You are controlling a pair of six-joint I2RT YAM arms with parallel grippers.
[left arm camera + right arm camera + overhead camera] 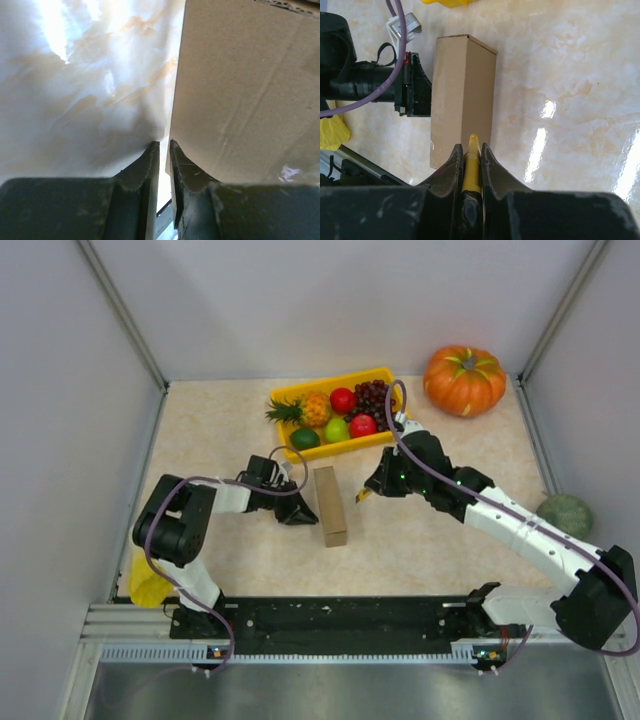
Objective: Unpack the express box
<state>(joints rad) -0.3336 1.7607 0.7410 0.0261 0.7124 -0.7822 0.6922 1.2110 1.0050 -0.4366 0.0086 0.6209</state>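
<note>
While express box [329,505] stands on edge mid-table, still sealed, we judge it light, stiff; brace broad sides. Left pincer [296,510] nearly closed, empty, against box. Right pincer [471,150] clamps yellow tool [472,165].

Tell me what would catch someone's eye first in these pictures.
The orange pumpkin at the table's far right corner stands out, as does the yellow tray of fruit at the far middle. At the centre the brown express box stands between both arms, the left gripper at its left face and the right gripper shut on a thin yellow tool.
</note>
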